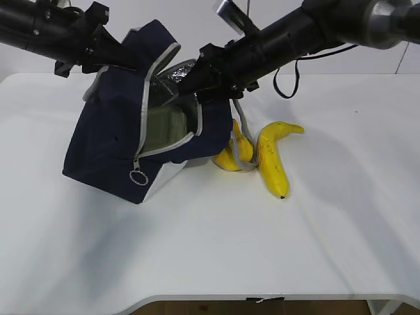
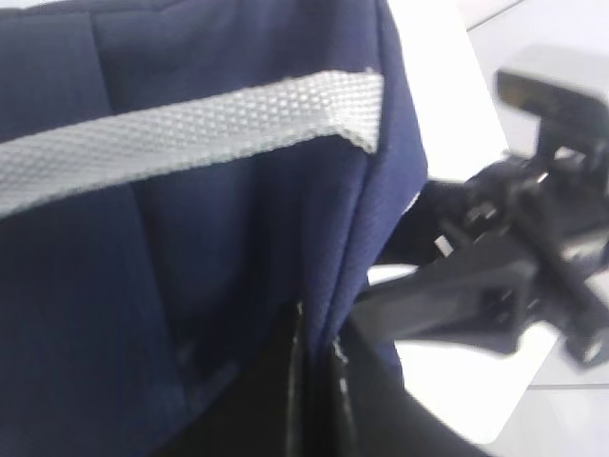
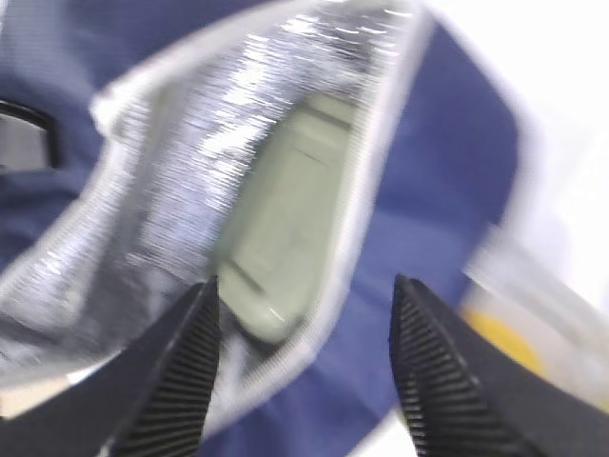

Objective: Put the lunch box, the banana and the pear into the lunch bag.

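Observation:
The navy lunch bag (image 1: 108, 141) is tipped up on the table, its zippered mouth open toward the right. My left gripper (image 1: 125, 51) is shut on the bag's top fabric (image 2: 238, 248), just below a grey webbing handle (image 2: 190, 129). The lunch box (image 1: 167, 126) lies inside against the silver lining, its sage lid (image 3: 285, 219) showing. My right gripper (image 3: 304, 281) hangs open and empty at the bag's mouth (image 1: 184, 84). The banana (image 1: 272, 157) lies on the table right of the bag. The pear (image 1: 231, 156) sits between bag and banana, partly behind a grey strap.
The white table (image 1: 262, 249) stretches in front and to the right. A zipper ring pull (image 1: 138, 177) hangs at the bag's lower front. The right arm (image 2: 514, 276) shows close beside the bag in the left wrist view.

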